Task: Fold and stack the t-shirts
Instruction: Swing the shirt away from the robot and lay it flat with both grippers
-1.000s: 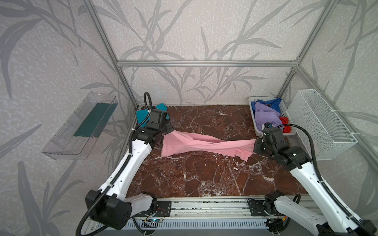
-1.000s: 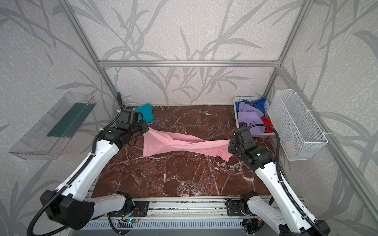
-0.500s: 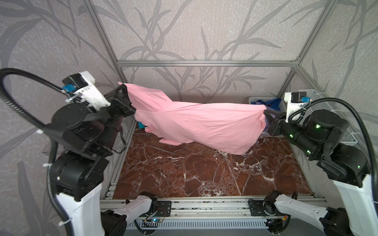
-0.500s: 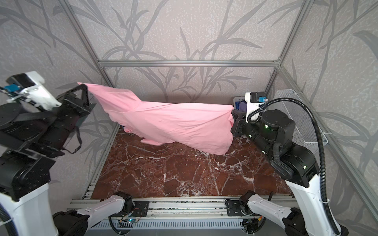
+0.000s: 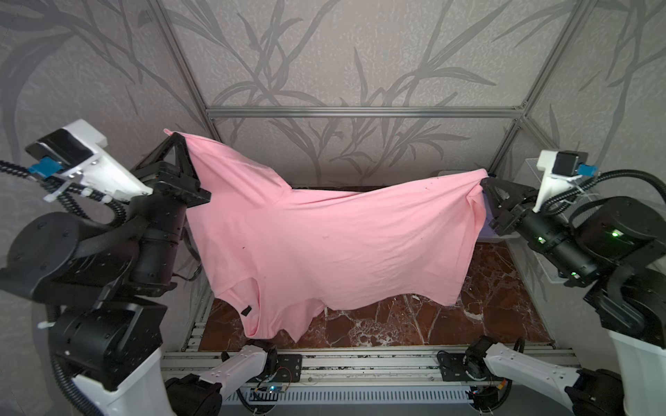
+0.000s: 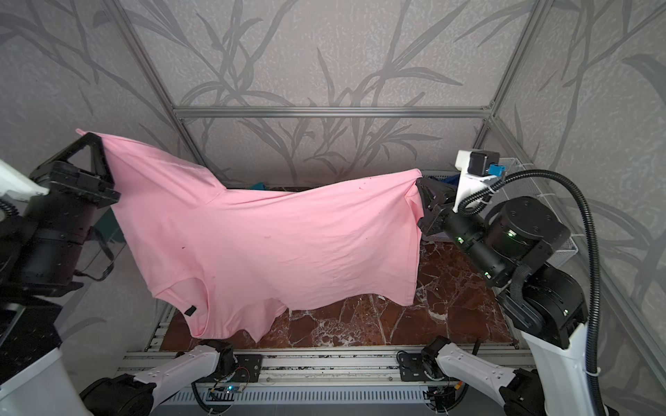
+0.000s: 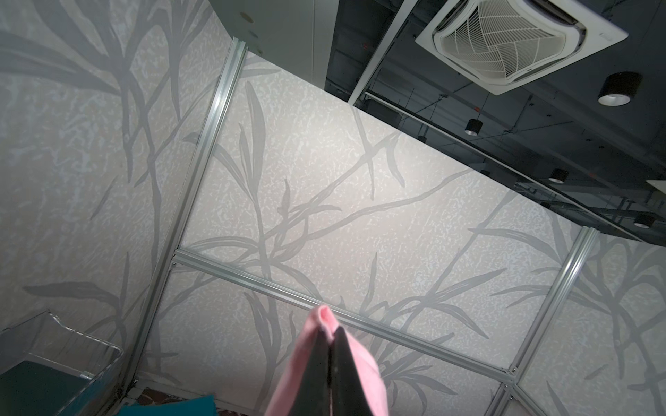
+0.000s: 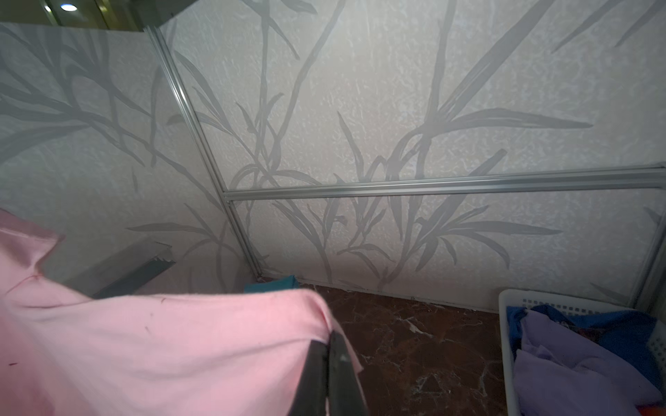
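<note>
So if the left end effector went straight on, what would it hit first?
Probably the patterned back wall, near its aluminium rail; past the pink t-shirt that the left end effector grips, nothing else shows.

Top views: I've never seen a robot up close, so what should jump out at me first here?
The big pink t-shirt, spread like a banner in mid-air above the brown marble table, grabs the eye first. The left end effector pinches one upper end and the right end effector the opposite one. Near the right arm, a white basket holds a lavender shirt and a blue shirt.
</note>
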`<action>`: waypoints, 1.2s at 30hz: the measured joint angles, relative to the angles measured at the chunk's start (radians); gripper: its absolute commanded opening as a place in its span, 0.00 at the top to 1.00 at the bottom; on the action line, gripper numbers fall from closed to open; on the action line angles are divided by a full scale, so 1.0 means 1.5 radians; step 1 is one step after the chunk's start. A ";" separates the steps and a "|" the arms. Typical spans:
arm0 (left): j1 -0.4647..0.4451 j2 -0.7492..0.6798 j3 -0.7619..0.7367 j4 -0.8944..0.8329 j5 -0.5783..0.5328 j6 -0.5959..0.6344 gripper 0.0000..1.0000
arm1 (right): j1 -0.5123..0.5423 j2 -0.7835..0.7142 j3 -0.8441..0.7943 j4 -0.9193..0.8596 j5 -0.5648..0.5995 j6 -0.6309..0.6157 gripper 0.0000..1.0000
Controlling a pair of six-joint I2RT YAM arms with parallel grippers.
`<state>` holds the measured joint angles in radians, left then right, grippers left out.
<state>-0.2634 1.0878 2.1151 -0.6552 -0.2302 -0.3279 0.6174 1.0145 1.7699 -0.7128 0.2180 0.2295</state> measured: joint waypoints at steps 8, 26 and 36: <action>0.042 0.185 -0.291 0.155 0.022 -0.004 1.00 | -0.084 0.145 -0.244 0.068 0.106 -0.016 1.00; 0.072 0.855 0.096 0.144 0.138 -0.041 1.00 | -0.163 0.613 -0.203 0.225 0.168 -0.016 1.00; 0.084 0.865 0.150 0.127 0.138 -0.030 1.00 | -0.181 0.637 -0.152 0.246 0.180 -0.030 1.00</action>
<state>-0.1375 2.3848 2.3405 -0.4641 -0.0235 -0.3733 0.3462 1.9705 1.5421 -0.3439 0.4873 0.1852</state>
